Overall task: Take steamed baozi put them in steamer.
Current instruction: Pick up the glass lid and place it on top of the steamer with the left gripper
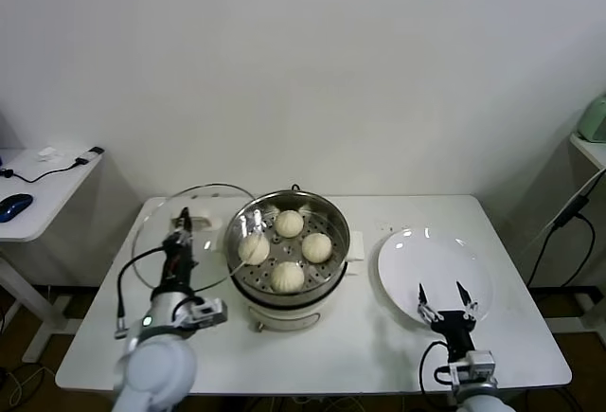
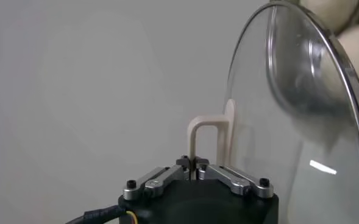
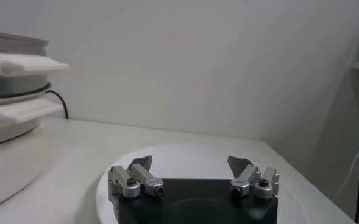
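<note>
Baozi (image 1: 289, 223): cream-white, unpatterned. Steamer (image 1: 333, 220): shiny steel, tray dotted with perforation holes, base white. Plate (image 1: 409, 253): plain white. Lid (image 1: 151, 232): clear glass, handle (image 2: 203, 139) cream. Table (image 1: 379, 341): white. Left gripper (image 1: 180, 222) and right gripper (image 1: 443, 295): black, apparently silver-fingered.

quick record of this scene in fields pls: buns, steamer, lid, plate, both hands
buns: four buns in the steamer, on its holed tray
lid: glass lid held tilted, left of the steamer
left hand: left hand shut on the lid's cream handle
plate: white plate bare, right of the steamer
right hand: right hand open, at the plate's near edge
</note>
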Controlling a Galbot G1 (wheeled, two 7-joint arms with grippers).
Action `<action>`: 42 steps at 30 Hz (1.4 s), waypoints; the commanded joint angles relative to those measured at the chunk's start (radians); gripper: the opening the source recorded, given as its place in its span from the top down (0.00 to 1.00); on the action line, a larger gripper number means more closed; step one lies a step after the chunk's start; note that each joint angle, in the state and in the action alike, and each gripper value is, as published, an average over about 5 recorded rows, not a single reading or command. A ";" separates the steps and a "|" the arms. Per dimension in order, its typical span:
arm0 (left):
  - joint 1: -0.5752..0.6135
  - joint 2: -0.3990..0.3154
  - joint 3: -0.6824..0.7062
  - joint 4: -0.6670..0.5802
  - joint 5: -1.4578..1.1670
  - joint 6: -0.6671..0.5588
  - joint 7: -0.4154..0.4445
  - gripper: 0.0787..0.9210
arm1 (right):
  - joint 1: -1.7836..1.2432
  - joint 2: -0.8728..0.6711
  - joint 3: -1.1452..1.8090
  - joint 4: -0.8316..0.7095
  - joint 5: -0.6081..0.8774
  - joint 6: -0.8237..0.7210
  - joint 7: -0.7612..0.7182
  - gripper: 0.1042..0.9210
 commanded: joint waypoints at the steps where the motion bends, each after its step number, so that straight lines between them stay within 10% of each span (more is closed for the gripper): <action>1: -0.135 -0.119 0.268 0.000 0.222 0.123 0.111 0.94 | -0.005 0.002 -0.007 -0.022 -0.018 0.031 -0.002 0.12; 23: -0.191 -0.360 0.406 0.232 0.359 0.171 0.104 0.94 | -0.020 0.012 0.017 -0.059 0.007 0.074 0.003 0.12; 42: -0.180 -0.314 0.355 0.259 0.365 0.177 0.076 0.94 | -0.007 0.026 0.003 -0.065 -0.017 0.088 0.005 0.12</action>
